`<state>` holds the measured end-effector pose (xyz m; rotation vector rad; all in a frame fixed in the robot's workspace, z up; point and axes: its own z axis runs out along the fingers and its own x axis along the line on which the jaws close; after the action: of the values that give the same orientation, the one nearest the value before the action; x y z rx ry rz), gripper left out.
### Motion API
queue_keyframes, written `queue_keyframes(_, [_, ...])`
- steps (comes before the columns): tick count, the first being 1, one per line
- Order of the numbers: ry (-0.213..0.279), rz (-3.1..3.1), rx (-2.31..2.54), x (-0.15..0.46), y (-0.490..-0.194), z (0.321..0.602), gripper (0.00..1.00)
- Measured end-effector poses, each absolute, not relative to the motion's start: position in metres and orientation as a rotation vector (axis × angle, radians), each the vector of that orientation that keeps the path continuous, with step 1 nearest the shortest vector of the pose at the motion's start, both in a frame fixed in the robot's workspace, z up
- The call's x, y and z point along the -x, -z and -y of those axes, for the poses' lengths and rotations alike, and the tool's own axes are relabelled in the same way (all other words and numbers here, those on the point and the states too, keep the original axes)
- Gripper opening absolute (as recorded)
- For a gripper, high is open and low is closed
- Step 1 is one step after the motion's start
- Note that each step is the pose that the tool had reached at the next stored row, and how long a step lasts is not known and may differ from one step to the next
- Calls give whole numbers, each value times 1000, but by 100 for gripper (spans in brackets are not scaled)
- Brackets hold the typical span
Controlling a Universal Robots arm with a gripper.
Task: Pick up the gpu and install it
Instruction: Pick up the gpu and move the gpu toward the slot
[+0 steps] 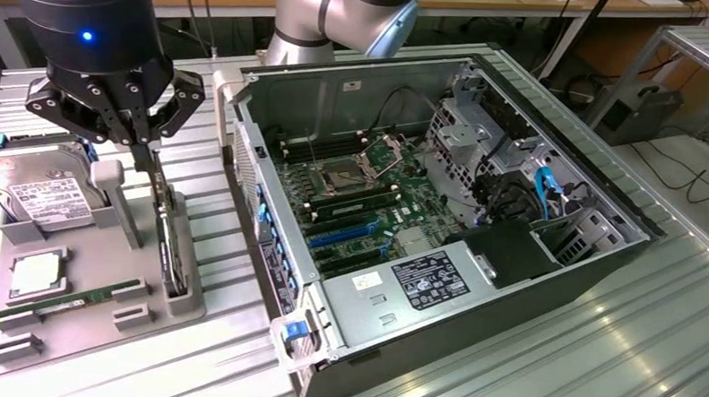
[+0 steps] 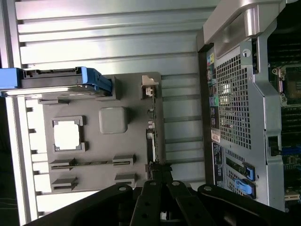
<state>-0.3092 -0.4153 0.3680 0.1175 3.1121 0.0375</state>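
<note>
Metal table (image 1: 540, 350) with grey tray (image 1: 95, 250) beside open computer case (image 1: 323, 94).
Gripper (image 1: 151, 158) is closed tightly on the gpu (image 1: 167, 235), which stands upright at the tray edge nearest the case.

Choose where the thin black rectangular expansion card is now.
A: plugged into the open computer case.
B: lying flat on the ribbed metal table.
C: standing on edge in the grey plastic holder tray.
C: the thin black rectangular expansion card stands on edge in a slot of the grey plastic holder tray, with the hand shut on its upper edge.
</note>
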Motion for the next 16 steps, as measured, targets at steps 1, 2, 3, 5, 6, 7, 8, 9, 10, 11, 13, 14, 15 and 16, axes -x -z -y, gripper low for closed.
queue_keyframes(1, [-37, -3112, -118, 309, -368, 415, 11])
queue_keyframes(2, [-37, -3112, -118, 309, -368, 415, 11])
queue_keyframes(3, [-37, -3112, -118, 309, -368, 415, 11])
queue_keyframes(5, [-37, -3112, -118, 309, -368, 415, 11])
queue_keyframes(6, [-37, -3112, -118, 309, -368, 415, 11])
queue_keyframes(7, [-37, -3112, -117, 309, -368, 415, 11])
queue_keyframes(8, [-37, -3112, -118, 309, -368, 415, 11])
queue_keyframes(9, [-37, -3112, -118, 309, -368, 415, 17])
queue_keyframes(10, [-37, -3112, -117, 309, -368, 415, 24])
queue_keyframes(11, [-38, -3112, -118, 309, -368, 415, 30])
queue_keyframes(13, [-37, -3112, -118, 309, -368, 415, 36])
queue_keyframes(14, [-37, -3112, -118, 309, -367, 415, 42])
queue_keyframes(15, [-36, -3112, -118, 309, -366, 415, 42])
queue_keyframes(16, [-36, -3110, -118, 310, -363, 415, 42])
